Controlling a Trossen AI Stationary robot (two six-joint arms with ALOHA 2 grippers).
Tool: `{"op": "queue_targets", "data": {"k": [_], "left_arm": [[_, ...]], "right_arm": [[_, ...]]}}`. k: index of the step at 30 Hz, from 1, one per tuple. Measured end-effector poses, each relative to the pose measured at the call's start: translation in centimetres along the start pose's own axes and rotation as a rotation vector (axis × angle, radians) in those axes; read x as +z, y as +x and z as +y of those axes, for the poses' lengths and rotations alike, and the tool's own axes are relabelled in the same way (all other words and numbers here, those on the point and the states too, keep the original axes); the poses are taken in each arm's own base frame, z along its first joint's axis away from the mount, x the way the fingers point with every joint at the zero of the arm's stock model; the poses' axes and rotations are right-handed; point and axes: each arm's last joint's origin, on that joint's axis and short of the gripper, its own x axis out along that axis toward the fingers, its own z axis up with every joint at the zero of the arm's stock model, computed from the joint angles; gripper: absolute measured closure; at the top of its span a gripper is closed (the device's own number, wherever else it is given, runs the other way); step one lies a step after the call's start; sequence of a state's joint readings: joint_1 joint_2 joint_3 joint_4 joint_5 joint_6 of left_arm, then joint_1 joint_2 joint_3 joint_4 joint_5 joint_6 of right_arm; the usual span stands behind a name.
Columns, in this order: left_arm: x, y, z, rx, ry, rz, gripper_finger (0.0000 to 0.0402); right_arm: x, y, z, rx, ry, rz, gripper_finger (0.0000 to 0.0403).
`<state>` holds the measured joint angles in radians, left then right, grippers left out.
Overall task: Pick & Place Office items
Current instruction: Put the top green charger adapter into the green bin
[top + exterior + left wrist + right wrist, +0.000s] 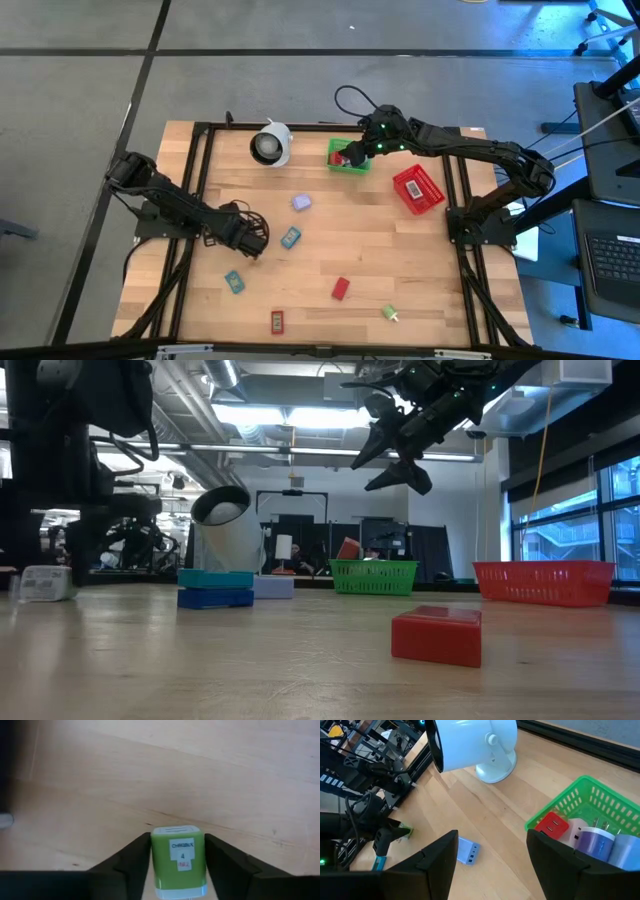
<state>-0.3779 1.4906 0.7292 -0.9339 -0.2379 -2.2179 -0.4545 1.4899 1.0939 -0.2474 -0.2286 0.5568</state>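
Down at the desk's 9 o'clock side, the left pincer (250, 240) is sitting low over the wood and gripping a small green block (179, 861) between its two dark fingers (131, 860) — the wrist view is showing the white label facing the camera. It's looking like a hard plastic plug-type piece, so I'm guessing light, stiff and a bit slick on the glossy sides; squeezing the flat side faces, as it's doing now, seems the safest hold.

The right pincer (362, 150) is hovering high over the green basket (349, 166) at 12 o'clock with its fingers spread wide and nothing in them. That basket is already holding a red piece (552, 826), a lavender one (594, 843) and a pale one.

Loose items are still lying around — a lavender block (301, 202) near the middle, a teal one (290, 237) just beside the left pincer, another teal (234, 282) at 8, a red block (341, 288) and a flat red packet (277, 321) around 6. All tiny and rigid-looking, so probably easy to knock sideways.
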Motion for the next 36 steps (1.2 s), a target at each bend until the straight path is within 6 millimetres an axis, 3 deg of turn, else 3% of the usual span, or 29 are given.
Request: {"op": "queue_targets", "data": {"k": [3, 10, 22, 30, 36], "left_arm": [[-0.1, 0.0, -0.1, -0.012, 0.024, 0.004, 0.0261], [-0.5, -1.4, -1.9, -0.211, 0.129, -0.041, 0.0261], [0.8, -10.2, -6.3, -0.775, 0.324, -0.309, 0.0259], [2.3, -15.4, -8.0, -1.007, 0.541, -0.432, 0.0258], [4.2, -16.7, -7.5, -1.114, 0.659, -0.262, 0.0257]], "right_arm": [[0.0, 0.0, 0.0, 0.000, 0.000, 0.000, 0.0165], [0.0, 0.0, 0.0, -0.002, 0.001, -0.001, 0.0165], [0.2, 0.0, 0.2, 0.049, 0.055, -0.004, 0.0165], [0.8, -0.2, 2.7, 0.417, -0.057, 0.025, 0.0165], [0.4, -1.3, 6.3, 0.882, -0.319, 0.090, 0.0165]]}}
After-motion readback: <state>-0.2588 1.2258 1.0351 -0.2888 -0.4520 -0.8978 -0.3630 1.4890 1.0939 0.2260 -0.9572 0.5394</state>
